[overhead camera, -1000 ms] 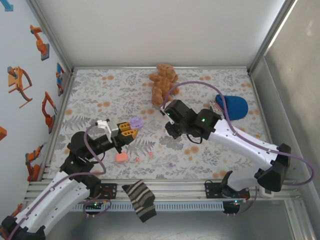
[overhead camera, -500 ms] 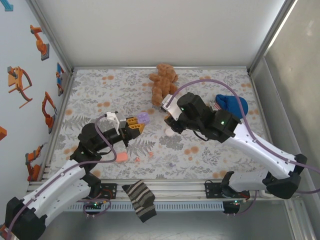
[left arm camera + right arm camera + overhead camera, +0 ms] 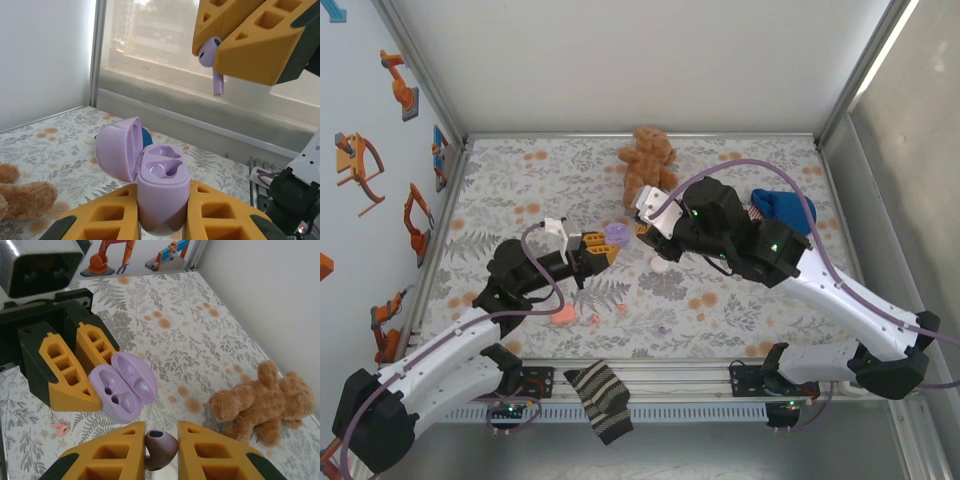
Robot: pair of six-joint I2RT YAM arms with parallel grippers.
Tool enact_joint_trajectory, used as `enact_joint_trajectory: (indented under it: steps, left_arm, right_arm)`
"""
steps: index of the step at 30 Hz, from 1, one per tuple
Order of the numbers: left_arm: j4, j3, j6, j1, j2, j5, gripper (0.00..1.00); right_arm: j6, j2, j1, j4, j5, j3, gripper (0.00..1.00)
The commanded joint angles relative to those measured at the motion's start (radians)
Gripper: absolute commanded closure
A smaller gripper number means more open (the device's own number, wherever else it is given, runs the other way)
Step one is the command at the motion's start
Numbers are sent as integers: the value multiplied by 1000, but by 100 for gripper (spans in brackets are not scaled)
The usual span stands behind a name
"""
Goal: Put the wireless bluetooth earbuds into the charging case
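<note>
My left gripper is shut on a lilac charging case, held upright with its lid hinged open and both sockets empty. In the top view this case sits above the table's middle, in the left gripper. My right gripper is shut on a lilac earbud. From the left wrist the earbud hangs stem down, above and right of the case. A salmon-pink case lies on the table with small pink earbuds beside it.
A brown teddy bear lies at the back of the floral table. A blue object sits at the right, a white disc under the right arm, and a striped sock hangs over the near rail.
The left gripper has carried the lilac case right and away from the bases. The right gripper has swung back and left toward it, so the two now nearly meet.
</note>
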Motion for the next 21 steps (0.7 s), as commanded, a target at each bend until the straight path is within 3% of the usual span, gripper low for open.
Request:
enact_joint_trajectory:
  steps: [1, 21]
  left_arm:
    - [19, 41, 26, -8, 1, 37, 100]
    - [-54, 56, 68, -11, -35, 48, 100]
  right_arm:
    - [-46, 15, 16, 32, -3, 48, 80]
    - [-117, 148, 115, 23, 128, 119, 80]
